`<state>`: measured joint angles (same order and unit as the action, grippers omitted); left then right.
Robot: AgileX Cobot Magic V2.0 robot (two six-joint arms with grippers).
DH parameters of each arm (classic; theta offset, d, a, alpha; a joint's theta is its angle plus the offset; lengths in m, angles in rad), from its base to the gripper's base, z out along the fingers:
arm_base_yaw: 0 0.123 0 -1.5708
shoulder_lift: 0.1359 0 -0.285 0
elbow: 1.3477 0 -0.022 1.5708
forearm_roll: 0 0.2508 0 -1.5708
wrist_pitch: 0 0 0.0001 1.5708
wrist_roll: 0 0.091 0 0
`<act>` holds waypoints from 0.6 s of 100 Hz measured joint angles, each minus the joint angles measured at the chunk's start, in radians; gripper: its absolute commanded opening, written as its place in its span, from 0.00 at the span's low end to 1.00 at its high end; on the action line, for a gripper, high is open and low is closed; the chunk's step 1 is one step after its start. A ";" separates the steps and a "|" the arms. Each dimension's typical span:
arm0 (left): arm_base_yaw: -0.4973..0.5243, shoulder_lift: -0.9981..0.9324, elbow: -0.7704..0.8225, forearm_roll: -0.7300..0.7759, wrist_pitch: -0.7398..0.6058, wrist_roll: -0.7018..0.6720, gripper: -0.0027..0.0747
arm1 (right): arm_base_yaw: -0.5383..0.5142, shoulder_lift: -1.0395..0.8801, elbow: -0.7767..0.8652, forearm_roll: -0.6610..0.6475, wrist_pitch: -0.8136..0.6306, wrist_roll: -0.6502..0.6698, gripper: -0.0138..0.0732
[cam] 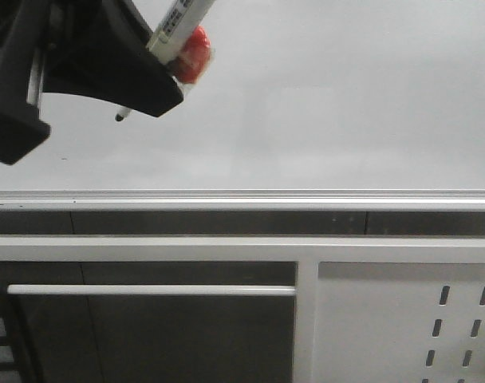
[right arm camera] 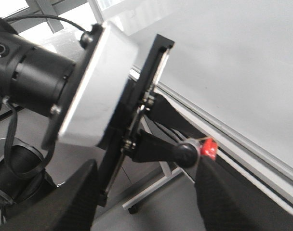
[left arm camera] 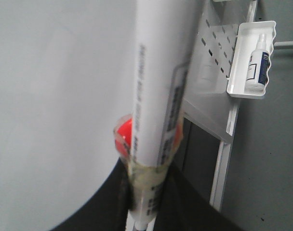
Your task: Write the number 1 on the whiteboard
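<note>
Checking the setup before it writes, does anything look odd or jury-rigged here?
Yes: the marker is strapped to the left hand with yellowish tape, a red piece wedged beside it. It sits tilted, tip near the whiteboard, which shows no stroke.

The place looked like a lab or robotics workroom. A large whiteboard [cam: 322, 104] stood on a white metal frame [cam: 306, 311], beside a slotted perforated panel [cam: 458, 327] of the kind used for hanging tools. A small white shelf [left arm camera: 250, 57] on that panel held a spray bottle [left arm camera: 259, 60], perhaps board cleaner, though its label was too blurred to read.
</note>
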<state>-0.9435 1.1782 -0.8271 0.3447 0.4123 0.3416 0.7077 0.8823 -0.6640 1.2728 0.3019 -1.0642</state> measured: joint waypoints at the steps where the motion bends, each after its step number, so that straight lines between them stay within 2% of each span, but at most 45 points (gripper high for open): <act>1: 0.000 0.000 0.000 0.000 0.003 0.000 0.01 | 0.003 0.003 -0.003 0.000 -0.002 0.000 0.62; 20: 0.000 0.000 0.000 0.018 0.035 0.000 0.01 | 0.019 0.075 -0.045 0.004 -0.006 -0.002 0.62; 37: 0.000 0.000 0.000 0.020 0.044 -0.006 0.01 | 0.019 0.108 -0.075 0.004 -0.006 -0.002 0.55; 48: 0.000 0.000 0.000 0.022 0.052 -0.006 0.01 | 0.019 0.121 -0.083 0.000 -0.006 -0.002 0.55; 60: 0.000 0.000 0.000 0.024 0.065 -0.006 0.01 | 0.019 0.126 -0.085 -0.023 -0.008 -0.002 0.60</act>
<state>-0.9435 1.1782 -0.8271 0.3688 0.4777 0.3351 0.7266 1.0087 -0.7487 1.2501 0.2940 -1.0665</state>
